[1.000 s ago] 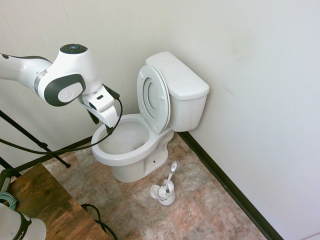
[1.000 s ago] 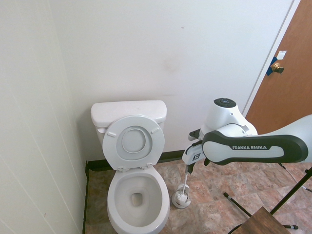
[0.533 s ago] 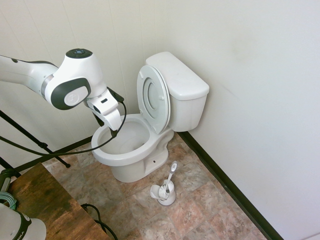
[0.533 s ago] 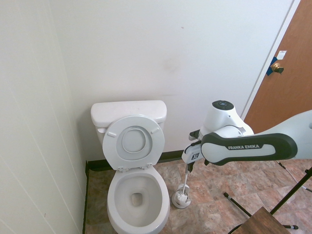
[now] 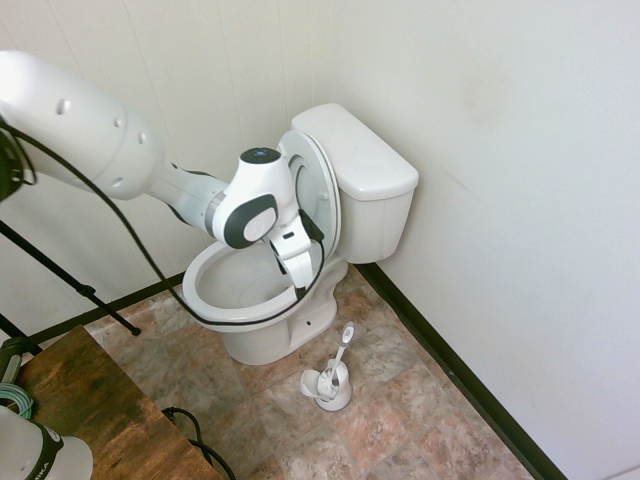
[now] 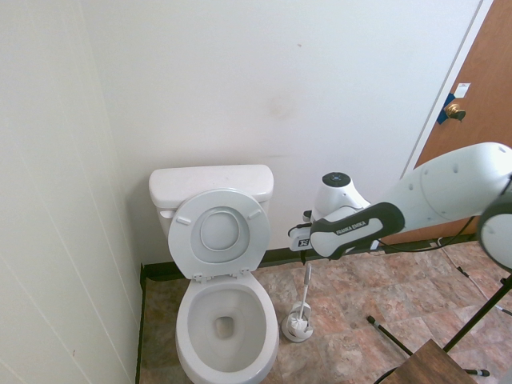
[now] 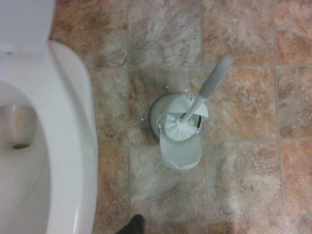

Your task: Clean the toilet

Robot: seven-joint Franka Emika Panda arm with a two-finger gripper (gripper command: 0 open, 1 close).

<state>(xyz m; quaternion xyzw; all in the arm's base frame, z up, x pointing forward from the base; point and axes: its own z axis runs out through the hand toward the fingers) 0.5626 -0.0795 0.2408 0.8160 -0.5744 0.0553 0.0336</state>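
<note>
Now your white two-finger gripper [image 5: 303,283] hangs wide and empty above the white brush with grey handle [image 7: 197,102] in its small white holder [image 7: 179,130]; centre on that tilted handle; beyond stands the large white ceramic toilet [image 6: 222,320], lid raised.

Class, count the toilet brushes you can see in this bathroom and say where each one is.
1. The brush stands in its holder on the tiled floor, beside the toilet, apart from it. None other shows; the arm hides some floor.
</note>
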